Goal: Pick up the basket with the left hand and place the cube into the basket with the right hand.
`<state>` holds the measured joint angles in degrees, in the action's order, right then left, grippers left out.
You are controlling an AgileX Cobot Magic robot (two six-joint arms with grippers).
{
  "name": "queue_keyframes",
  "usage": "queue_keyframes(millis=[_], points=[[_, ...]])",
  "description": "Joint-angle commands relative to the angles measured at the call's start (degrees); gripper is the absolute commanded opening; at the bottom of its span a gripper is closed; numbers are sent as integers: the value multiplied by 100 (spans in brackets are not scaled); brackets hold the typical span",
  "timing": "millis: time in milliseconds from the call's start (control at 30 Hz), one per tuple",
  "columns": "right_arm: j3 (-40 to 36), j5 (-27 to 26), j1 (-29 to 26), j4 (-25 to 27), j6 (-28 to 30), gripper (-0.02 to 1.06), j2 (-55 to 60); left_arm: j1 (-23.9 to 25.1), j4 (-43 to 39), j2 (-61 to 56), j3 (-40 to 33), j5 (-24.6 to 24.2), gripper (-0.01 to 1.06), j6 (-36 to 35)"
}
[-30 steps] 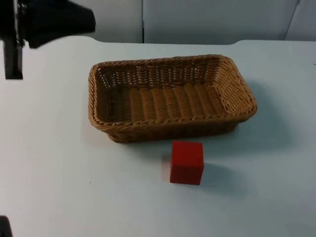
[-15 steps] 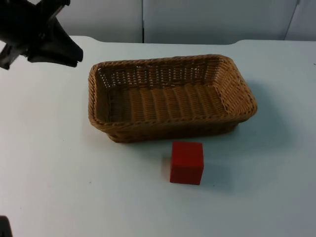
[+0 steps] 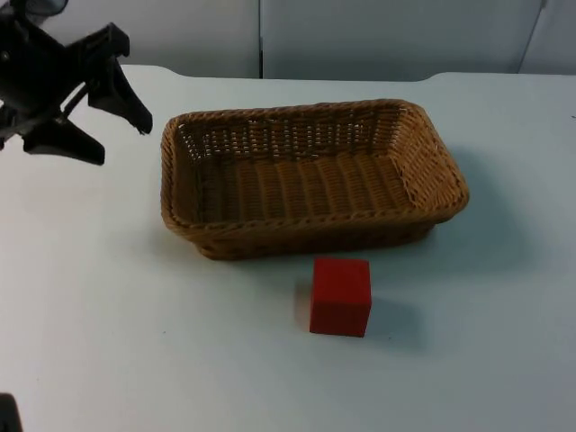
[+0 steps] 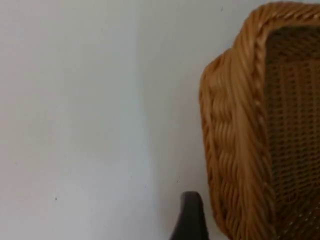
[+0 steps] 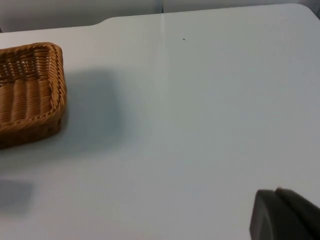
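Left gripper [image 3: 112,135]: at the far left of the table [image 3: 108,342], fingers spread wide, nothing between them. It hangs just beside the basket's left end, near the far left corner, apart from the rim. In the left wrist view one black fingertip sits close to the woven wall, but contact is hard to judge there; probably a small gap remains.

Basket [image 3: 310,229]: brown wicker, rectangular, flat on the table at centre, long side running left to right, nothing in it.

Cube [image 3: 340,296]: red, resting on the table just near of the basket's front wall, slightly right of the basket's middle, not touching it.

Right gripper [image 5: 285,215]: off to the right of the basket, waiting over bare table. Fingers: cannot tell.

Step in hand, as I judge it: approach to the basket grasp, the first step. Nothing lifted, cube untouched.

Next move calls for: bringing the left gripper rightward and down so one finger passes inside the left rim and the other outside, then pinching the wall before lifting. The cube step waits on that.
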<state>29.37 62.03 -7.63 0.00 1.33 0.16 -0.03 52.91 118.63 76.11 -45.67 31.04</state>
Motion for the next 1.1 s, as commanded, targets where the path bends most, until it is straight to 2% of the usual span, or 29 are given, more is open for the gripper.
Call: queue_keyframes(millis=[0,100,300,467,733,867,1067], points=[[-21,-24,-38,0,19,0,-16,-35,8,170,71,-245,63,26],[-21,-24,-38,0,19,0,-16,-43,88,421,133,-440,63,26],[-21,-24,-38,0,19,0,-16,-175,138,574,133,-459,63,195],[-21,-24,-38,0,19,0,-16,-352,629,658,133,-278,63,668],[-21,-24,-38,0,19,0,-16,-374,1040,663,133,102,63,920],[-21,-24,-38,0,19,0,-16,-374,1143,728,150,142,63,973],[-21,-24,-38,0,19,0,-16,-374,1140,1183,511,-287,63,882]])
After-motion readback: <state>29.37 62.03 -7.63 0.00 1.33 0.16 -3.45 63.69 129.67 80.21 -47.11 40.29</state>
